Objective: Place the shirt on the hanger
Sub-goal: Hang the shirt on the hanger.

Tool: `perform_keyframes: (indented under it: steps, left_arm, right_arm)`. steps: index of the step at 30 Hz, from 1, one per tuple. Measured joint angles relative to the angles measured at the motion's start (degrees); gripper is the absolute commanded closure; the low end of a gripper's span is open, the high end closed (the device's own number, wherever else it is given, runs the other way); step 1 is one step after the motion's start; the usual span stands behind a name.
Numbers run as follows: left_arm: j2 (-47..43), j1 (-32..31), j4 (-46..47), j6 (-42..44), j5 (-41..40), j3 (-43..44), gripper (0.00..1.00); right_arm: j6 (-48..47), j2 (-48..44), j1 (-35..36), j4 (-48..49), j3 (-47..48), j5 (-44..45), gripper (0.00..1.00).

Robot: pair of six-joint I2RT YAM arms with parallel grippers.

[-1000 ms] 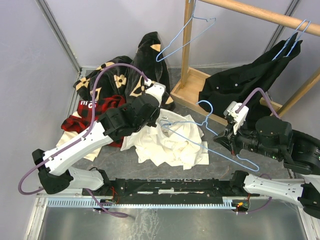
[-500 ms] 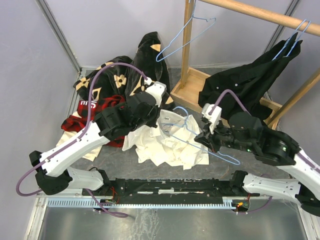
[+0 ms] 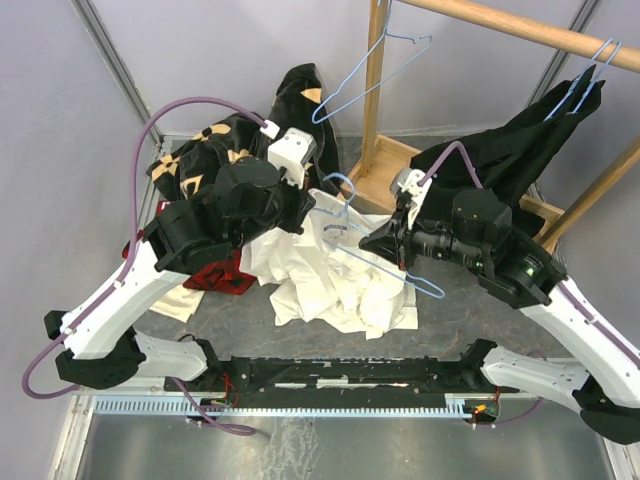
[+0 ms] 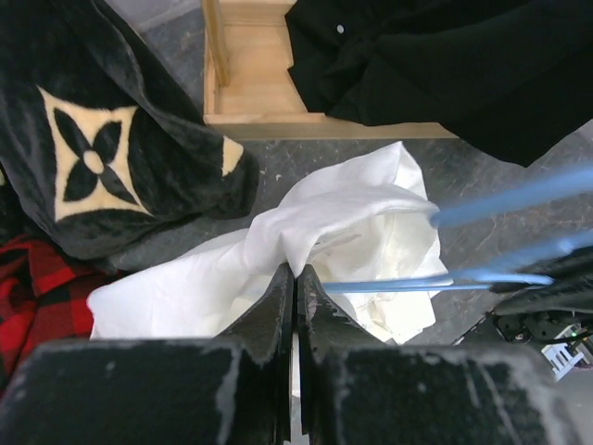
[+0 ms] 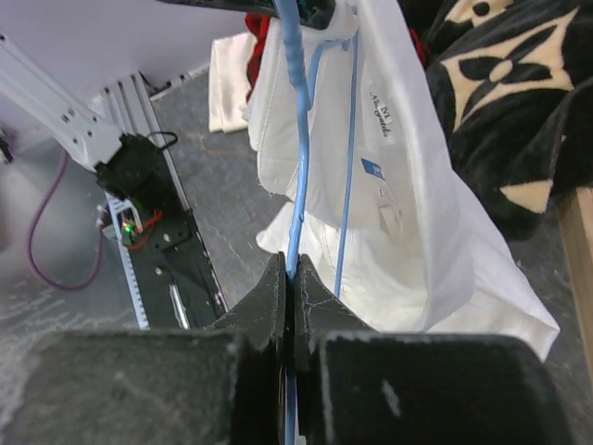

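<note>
The white shirt lies crumpled on the table, with one part pulled up into a peak. My left gripper is shut on that peak; in the left wrist view its tips pinch a fold of the shirt. The light-blue hanger slants from its hook near the lifted cloth down to the right. My right gripper is shut on one of its wires. In the right wrist view the hanger runs up from the tips beside the hanging shirt.
A black garment with tan flowers and a red plaid shirt lie at the back left. A wooden rack stands behind, carrying a spare blue hanger and a black garment.
My left gripper has risen and drawn back, lifting the shirt into a peak. My right gripper has carried the hanger left, so its hook now sits beside the lifted cloth.
</note>
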Motion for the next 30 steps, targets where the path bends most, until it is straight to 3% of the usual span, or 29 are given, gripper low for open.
perform_keyframes:
  steps: [9,17,25,30]
  left_arm:
    - [4.8,0.0,-3.0,3.6,0.2,10.3,0.97]
    - [11.4,0.0,-4.1,5.7,3.6,20.6,0.97]
    - [15.0,-1.1,-3.2,6.2,9.4,21.9,0.97]
    - [13.1,-1.5,-1.9,6.2,10.4,15.9,0.97]
  right_arm:
    - [11.4,3.3,-11.5,20.9,-6.8,-13.1,1.00]
    - [17.0,-1.0,-13.0,34.7,-13.9,-6.6,1.00]
    - [18.0,-8.4,-13.1,30.0,-14.5,4.9,1.00]
    - [14.7,-9.3,-13.1,21.1,-13.7,0.2,1.00]
